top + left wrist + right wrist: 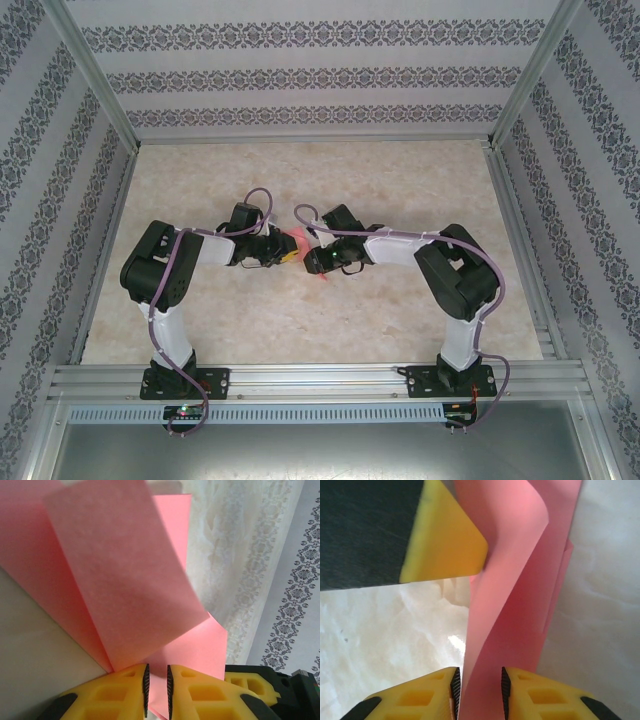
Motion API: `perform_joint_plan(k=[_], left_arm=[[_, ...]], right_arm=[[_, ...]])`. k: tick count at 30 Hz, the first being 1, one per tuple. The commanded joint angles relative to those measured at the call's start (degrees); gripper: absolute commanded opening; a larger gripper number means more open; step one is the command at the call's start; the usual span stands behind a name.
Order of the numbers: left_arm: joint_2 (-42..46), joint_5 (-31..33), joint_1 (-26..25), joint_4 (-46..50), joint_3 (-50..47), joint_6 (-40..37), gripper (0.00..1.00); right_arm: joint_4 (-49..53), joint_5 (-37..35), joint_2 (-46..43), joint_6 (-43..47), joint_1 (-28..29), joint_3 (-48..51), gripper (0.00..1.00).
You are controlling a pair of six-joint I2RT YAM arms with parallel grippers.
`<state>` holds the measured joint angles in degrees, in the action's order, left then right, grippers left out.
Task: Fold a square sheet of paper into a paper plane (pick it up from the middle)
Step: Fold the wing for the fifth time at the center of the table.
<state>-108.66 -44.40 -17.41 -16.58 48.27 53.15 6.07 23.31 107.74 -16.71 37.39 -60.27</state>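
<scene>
Salmon-pink sheet of paper (125,580), partly folded, is held up over mid-desk (400,310) between the two arms. Left gripper (156,692) pinches one end. Right gripper (479,692) is closing on the other.

a pale, marble-patterned tabletop (300,320) lies under soft, even light. three walls close it in, papered white with grey bands of ornamental pattern: a back wall (310,70), a left wall (50,180) and a right wall (590,180). aluminium posts (95,75) rise at the rear corners, and a slotted aluminium rail (320,380) runs along the near edge.
</scene>
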Motion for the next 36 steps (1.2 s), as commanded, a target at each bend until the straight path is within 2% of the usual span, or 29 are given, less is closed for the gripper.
perform_joint_plan(k=[1, 12, 17, 22, 26, 36], left_arm=[[-2.9, 3.1, -0.5, 3.8, 0.3, -1.6, 0.21], [-0.5, 1.6, -0.4, 2.6, 0.1, -2.7, 0.23], [3.1, -1.3, -0.5, -2.1, -1.4, -3.4, 0.26], [8.1, -1.2, -0.5, -3.7, -5.1, -5.0, 0.28], [9.7, -1.8, -1.2, -8.7, -8.2, -3.4, 0.29], [4.3, -0.6, -4.3, -10.6, -4.7, -2.5, 0.27]], right_arm=[[1.5, -1.0, 1.0, 1.2, 0.6, -1.7, 0.27], [-1.7, 2.4, 2.2, -0.8, -0.6, 0.6, 0.11], [-6.7, 8.2, 2.4, -4.4, -2.5, 2.9, 0.05], [-12.1, 12.6, 2.7, -8.3, -4.0, 4.8, 0.02], [-15.1, 14.5, 3.2, -10.8, -4.7, 6.0, 0.0], [-19.7, 17.0, 4.7, -15.1, -5.1, 7.5, 0.0]])
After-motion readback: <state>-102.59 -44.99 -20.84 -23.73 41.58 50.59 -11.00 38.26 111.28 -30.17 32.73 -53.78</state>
